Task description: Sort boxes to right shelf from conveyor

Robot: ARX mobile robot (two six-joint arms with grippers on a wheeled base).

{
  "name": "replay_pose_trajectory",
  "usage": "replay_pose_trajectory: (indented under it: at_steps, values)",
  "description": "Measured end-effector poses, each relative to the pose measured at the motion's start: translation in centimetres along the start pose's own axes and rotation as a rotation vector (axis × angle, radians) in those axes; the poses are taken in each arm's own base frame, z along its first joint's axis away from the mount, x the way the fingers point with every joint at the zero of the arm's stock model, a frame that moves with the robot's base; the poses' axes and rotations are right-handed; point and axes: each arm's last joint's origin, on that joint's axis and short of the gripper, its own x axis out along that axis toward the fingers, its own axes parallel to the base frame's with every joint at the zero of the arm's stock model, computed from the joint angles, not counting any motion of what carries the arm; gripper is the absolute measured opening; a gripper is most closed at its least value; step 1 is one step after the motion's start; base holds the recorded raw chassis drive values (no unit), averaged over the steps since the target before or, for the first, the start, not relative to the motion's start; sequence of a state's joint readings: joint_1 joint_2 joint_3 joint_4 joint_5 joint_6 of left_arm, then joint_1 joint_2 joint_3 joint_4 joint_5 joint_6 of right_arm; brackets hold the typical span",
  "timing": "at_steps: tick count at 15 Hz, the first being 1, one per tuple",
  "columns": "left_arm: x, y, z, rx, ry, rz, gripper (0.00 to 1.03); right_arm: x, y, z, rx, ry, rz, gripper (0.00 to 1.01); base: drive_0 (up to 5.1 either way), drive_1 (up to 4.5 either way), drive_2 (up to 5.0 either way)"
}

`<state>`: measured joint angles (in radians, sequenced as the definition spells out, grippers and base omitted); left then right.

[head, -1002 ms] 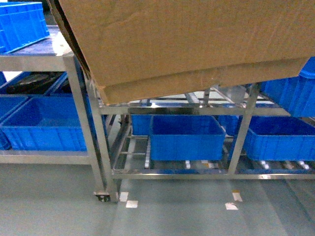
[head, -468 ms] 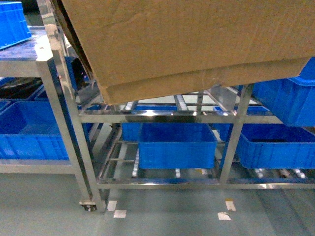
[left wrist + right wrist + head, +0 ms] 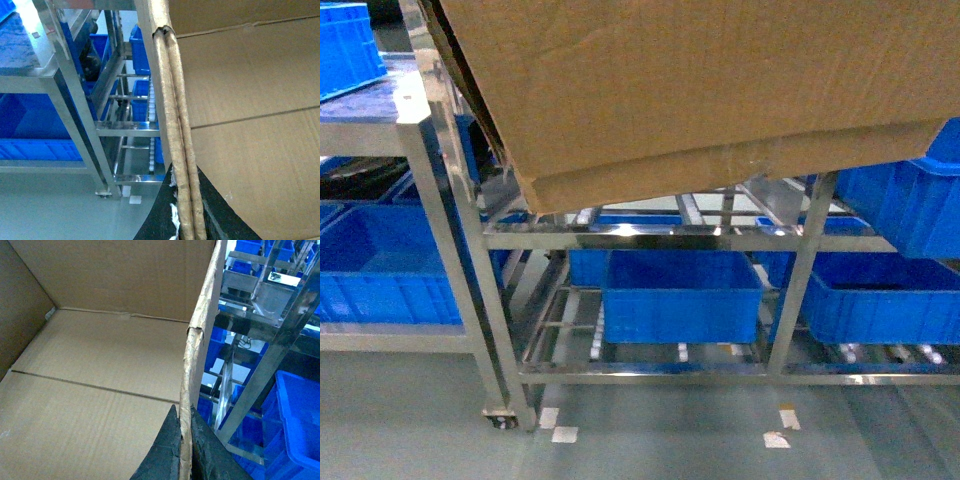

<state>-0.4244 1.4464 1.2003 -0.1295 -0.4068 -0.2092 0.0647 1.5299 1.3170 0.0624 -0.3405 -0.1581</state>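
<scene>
box [image 3: 720, 90] held aloft, tilted, just above shelf [image 3: 670, 232] top rail | left gripper [image 3: 186, 220] jaws clamped on left wall | right gripper [image 3: 185, 450] jaws clamped on right wall | long axis spans both arms, shelf ahead and below

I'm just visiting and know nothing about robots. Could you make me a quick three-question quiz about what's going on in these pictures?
1. True or false: the cardboard box rests flat on the floor.
2. What do the left gripper and right gripper pinch? A) a crate rim B) the box's side walls C) a shelf post
3. What fills the steel shelf's bottom tier?

Key
1. False: it is held tilted above the shelf.
2. B
3. Blue crates.
</scene>
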Motion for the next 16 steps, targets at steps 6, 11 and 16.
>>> replay_pose_trajectory:
  at_steps: [6,11,16]
  values:
    - [0.00,0.00,0.00,0.000,0.000,0.000,0.02,0.00,0.00,0.00,0.000,0.000,0.000,0.02,0.1,0.10,0.1]
    - [0.00,0.00,0.00,0.000,0.000,0.000,0.02,0.00,-0.01,0.00,0.000,0.000,-0.001,0.02,0.0,0.00,0.0]
    - [-0.06,0.01,0.06,-0.001,-0.003,-0.001,0.02,-0.03,-0.01,0.04,-0.001,-0.002,-0.001,0.02,0.0,0.00,0.0]
